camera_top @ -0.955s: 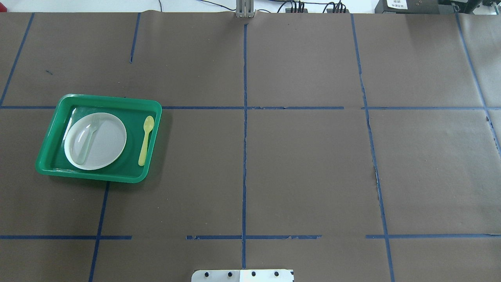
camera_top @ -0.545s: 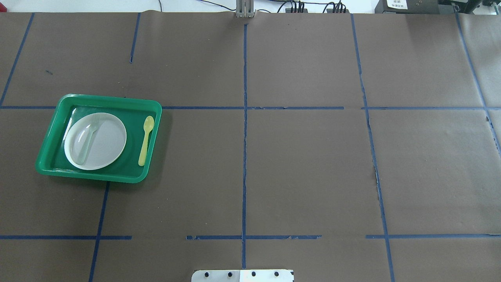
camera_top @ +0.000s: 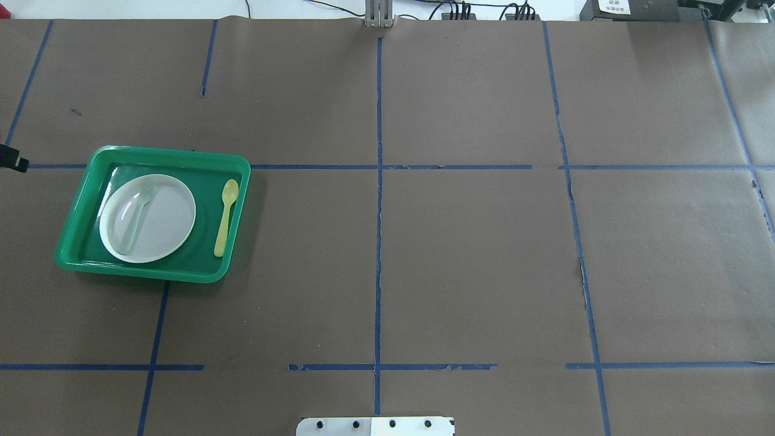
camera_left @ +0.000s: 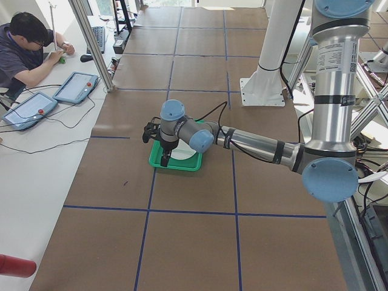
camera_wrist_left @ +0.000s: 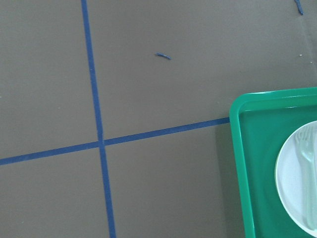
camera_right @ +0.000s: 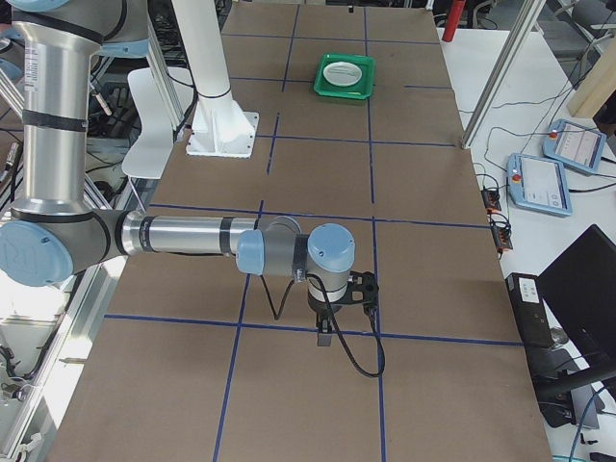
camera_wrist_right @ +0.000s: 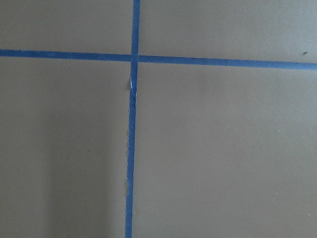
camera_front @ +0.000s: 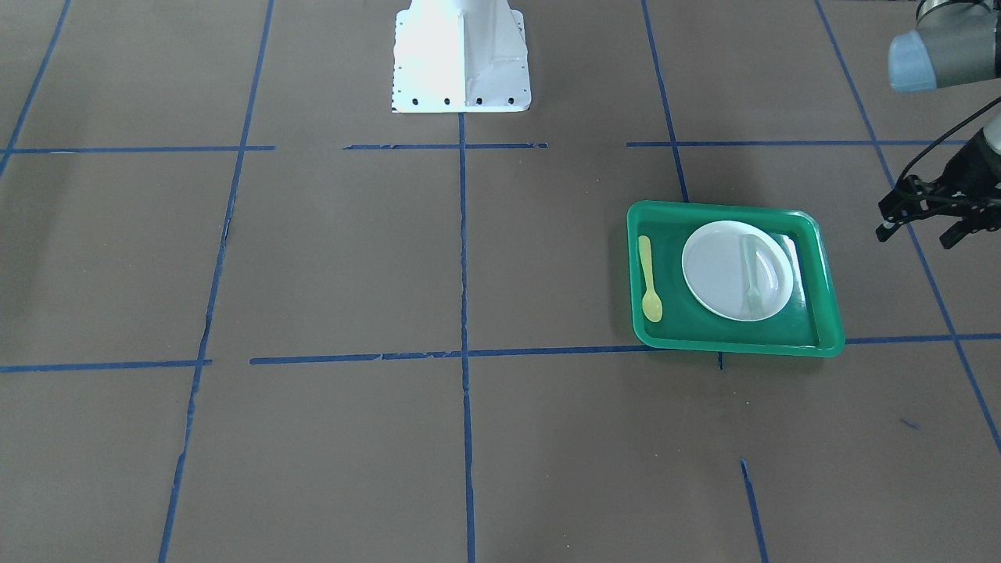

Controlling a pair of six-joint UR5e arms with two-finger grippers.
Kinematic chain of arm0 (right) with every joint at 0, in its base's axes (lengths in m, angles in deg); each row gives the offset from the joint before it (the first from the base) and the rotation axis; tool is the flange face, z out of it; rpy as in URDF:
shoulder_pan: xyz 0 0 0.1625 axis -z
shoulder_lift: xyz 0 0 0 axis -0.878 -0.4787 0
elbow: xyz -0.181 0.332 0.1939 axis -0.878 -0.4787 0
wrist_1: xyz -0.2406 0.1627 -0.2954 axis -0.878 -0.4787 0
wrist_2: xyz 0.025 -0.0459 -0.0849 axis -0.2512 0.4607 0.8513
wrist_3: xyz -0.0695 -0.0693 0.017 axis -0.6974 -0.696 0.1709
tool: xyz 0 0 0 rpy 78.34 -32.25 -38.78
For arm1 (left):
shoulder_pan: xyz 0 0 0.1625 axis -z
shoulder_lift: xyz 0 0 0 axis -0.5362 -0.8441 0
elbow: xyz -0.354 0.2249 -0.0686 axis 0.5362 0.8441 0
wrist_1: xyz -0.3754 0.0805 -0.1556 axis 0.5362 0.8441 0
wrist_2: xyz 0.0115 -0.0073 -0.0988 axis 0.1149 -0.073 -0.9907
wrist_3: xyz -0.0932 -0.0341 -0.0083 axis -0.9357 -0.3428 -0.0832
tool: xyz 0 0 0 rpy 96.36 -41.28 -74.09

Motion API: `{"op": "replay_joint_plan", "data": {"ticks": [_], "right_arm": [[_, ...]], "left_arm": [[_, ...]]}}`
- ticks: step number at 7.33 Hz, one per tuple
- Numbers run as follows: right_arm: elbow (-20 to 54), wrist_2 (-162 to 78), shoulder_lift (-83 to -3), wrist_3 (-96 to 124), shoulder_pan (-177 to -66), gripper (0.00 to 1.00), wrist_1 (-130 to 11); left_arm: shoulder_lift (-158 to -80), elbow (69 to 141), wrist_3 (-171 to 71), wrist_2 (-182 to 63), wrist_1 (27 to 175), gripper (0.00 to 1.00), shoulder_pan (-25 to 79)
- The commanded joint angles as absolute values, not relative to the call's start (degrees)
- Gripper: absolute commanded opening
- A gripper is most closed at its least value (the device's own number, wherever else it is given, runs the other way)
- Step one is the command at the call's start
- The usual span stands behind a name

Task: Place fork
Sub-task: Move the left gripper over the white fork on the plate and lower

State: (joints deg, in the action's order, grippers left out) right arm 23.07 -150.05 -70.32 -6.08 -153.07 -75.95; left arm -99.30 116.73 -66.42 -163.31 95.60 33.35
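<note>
The pale translucent fork (camera_front: 752, 274) lies on the white plate (camera_front: 719, 277) in the green tray (camera_front: 823, 313), tines towards the far side in the overhead view (camera_top: 137, 213). It also shows at the left wrist view's right edge (camera_wrist_left: 308, 163). My left gripper (camera_front: 916, 231) hovers open and empty just outside the tray's outer side. Only its tip shows at the overhead view's left edge (camera_top: 13, 161). My right gripper (camera_right: 333, 325) shows only in the exterior right view, far from the tray over bare table. It is open.
A yellow spoon (camera_top: 226, 217) lies in the tray beside the plate, on the side towards the table's middle. A white post (camera_front: 461, 55) stands at the table's near edge. Blue tape lines cross the brown table.
The left gripper's tip has come into the overhead view at the left edge, level with the tray's far rim. Tray, plate, fork and spoon have not moved.
</note>
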Motion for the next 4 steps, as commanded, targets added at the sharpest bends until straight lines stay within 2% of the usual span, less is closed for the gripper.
{"op": "replay_joint_plan", "data": {"ticks": [1, 4], "right_arm": [[23.05, -150.05, -70.33, -6.08, -153.07, 1.00, -75.95], [23.05, -150.05, -70.33, -6.08, -153.07, 1.00, -75.95]], "left_arm": [[-102.18, 115.86, -74.34, -157.97, 95.98, 1.00, 24.04], [-107.28, 111.91, -78.32, -155.93, 95.98, 0.98, 17.86]]}}
